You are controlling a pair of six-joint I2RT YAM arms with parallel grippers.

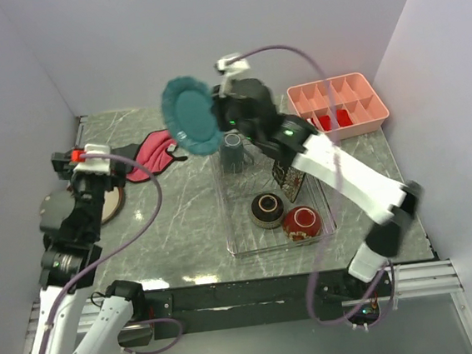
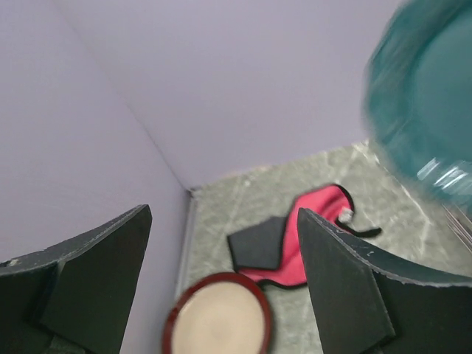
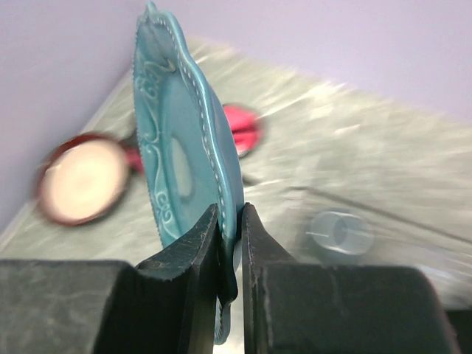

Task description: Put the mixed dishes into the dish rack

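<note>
Up in the air above the far left end of the dish rack (image 1: 227, 215), the round blue plate (image 1: 190, 114) stood on edge, its scalloped rim and raised scrollwork showing. The right gripper (image 3: 230, 221) was clamped on the plate's right rim, one finger on each face, with no gap showing between its pads and the plate. The plate touched nothing else.

Below it, the silver wire rack with the see-through base sat on the marbled grey table (image 1: 182, 224), right of centre. Inside the rack, the grey-blue mug (image 1: 233, 152) stood at the far left corner. The square dark plate with white flowers (image 1: 289, 178) leaned on edge towards the right side. The dark cream-lined bowl (image 1: 266, 209) and the red bowl (image 1: 301, 222) sat side by side at the near end, both upside down.

Well to the left, the left gripper (image 2: 223, 214) hung with its jaws spread wide and nothing between them. Beneath it, a round dark-rimmed plate with a cream centre (image 2: 219, 317) lay flat on the table near the left wall. The red-pink cloth (image 1: 154, 155) lay crumpled between that plate and the rack. A pink plastic tray (image 1: 377, 105) with compartments sat at the far right corner, red pieces in two of its cells.
</note>
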